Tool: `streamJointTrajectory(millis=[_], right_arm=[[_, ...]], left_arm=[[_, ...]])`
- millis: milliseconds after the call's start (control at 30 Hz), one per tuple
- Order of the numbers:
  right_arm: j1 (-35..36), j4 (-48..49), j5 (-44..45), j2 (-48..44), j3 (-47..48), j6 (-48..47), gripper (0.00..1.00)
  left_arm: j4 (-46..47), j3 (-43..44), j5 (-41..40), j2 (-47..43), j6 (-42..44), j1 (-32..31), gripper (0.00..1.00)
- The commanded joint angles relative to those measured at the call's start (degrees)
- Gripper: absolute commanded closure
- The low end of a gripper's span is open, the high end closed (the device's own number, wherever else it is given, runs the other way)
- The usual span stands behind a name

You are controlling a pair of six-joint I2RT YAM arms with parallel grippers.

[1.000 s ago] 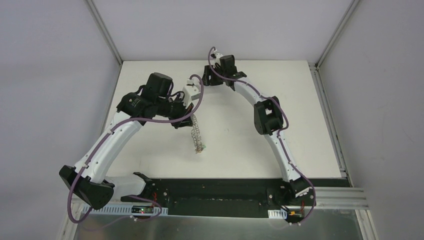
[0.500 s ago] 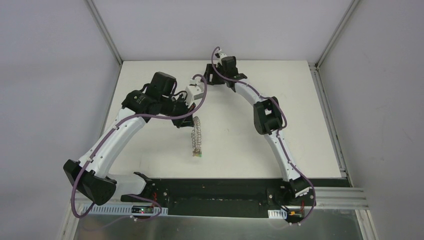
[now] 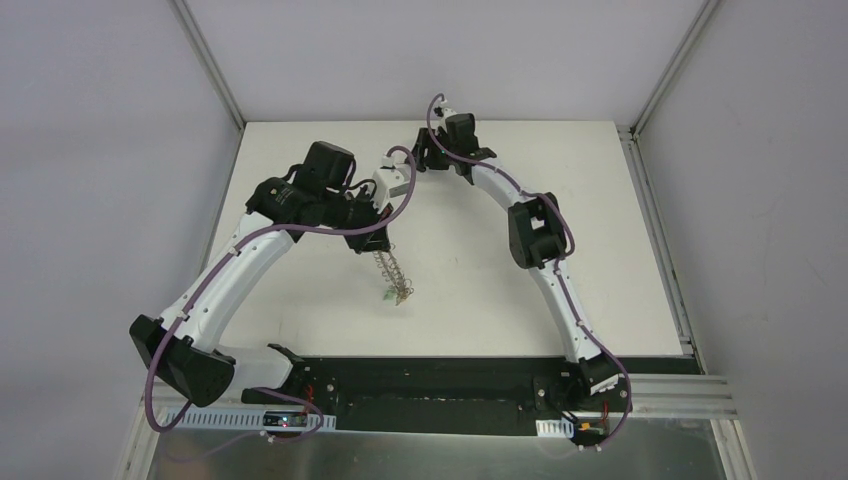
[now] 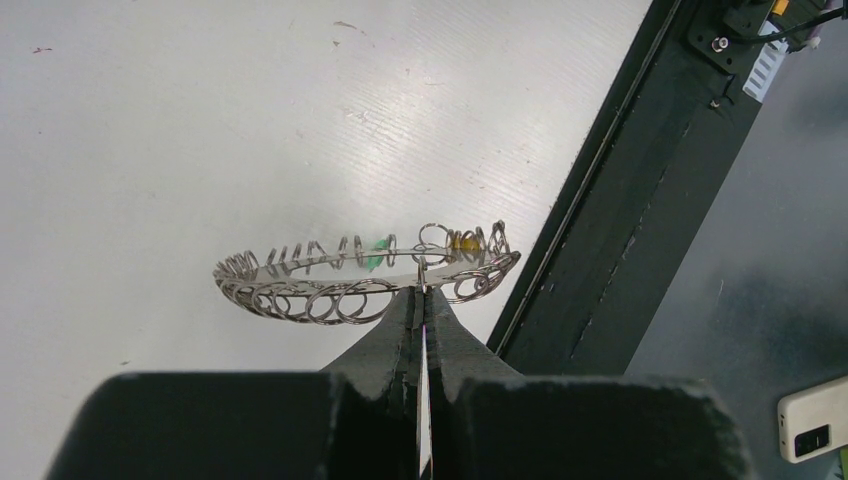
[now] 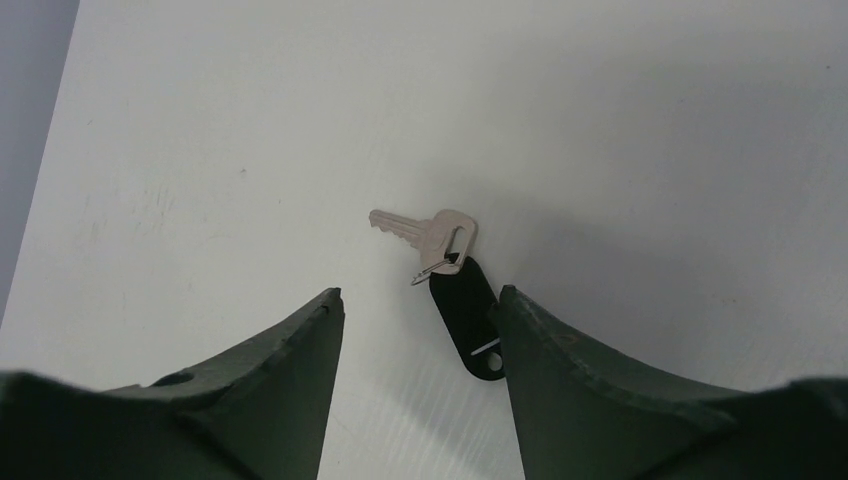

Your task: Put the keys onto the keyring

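My left gripper [image 4: 422,292] is shut on the near rim of the keyring [image 4: 300,292], a grey metal loop fringed with small wire rings, and holds it off the white table. A green key [image 4: 378,252] and a yellow-orange key [image 4: 463,243] hang on its far side. In the top view the keyring [image 3: 390,272] dangles from the left gripper [image 3: 364,240]. My right gripper [image 5: 420,300] is open and low over the table, with the black key [image 5: 463,315] and its silver blade [image 5: 420,232] lying just ahead, next to the right finger [image 5: 560,350]. The right gripper [image 3: 418,155] is at the far middle.
The white table [image 3: 600,200] ends at grey walls at the back and sides. A black rail [image 3: 450,375] runs along its near edge and also shows in the left wrist view [image 4: 640,200]. A small white device [image 4: 812,432] lies beyond the rail.
My left gripper has shifted slightly and the hanging keyring has swung and risen a little. The right gripper has edged slightly to the right at the far side.
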Motion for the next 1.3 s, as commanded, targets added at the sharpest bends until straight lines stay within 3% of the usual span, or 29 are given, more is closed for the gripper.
streamJointTrajectory(millis=[0, 133, 300, 467, 667, 867, 1067, 1267], right_arm=[[0.5, -5.7, 0.3, -3.4, -4.6, -1.1, 0.41], [2.0, -7.8, 3.3, -8.3, -10.8, -5.2, 0.48], [6.7, -10.4, 15.1, -14.4, -18.8, -16.6, 0.56], [9.5, -9.5, 23.8, -20.2, -28.1, -21.8, 0.64], [9.6, -9.2, 24.4, -26.9, -36.4, -22.9, 0.73], [9.6, -6.6, 23.5, -32.3, -37.2, -23.8, 0.66], [9.6, -8.0, 23.2, -30.0, -31.6, -25.9, 0.55], [9.3, -8.5, 23.4, -25.5, -26.6, -28.3, 0.55]], left_arm=[[-0.4, 1.7, 2.7, -1.6, -0.3, 0.5, 1.00], [-0.4, 0.9, 2.4, -2.9, -0.1, 0.5, 1.00], [-0.4, 0.2, 2.5, -4.6, 0.0, 0.5, 1.00], [-0.6, -0.3, 2.4, -6.0, 0.2, 0.6, 1.00], [-2.2, -0.8, 1.4, -8.0, 1.0, 0.7, 1.00], [-3.5, -1.3, 0.6, -9.7, 1.7, 1.0, 1.00], [-3.5, -1.9, 0.3, -11.2, 1.6, 1.5, 1.00], [-3.7, -2.2, -0.1, -11.7, 1.8, 1.7, 1.00]])
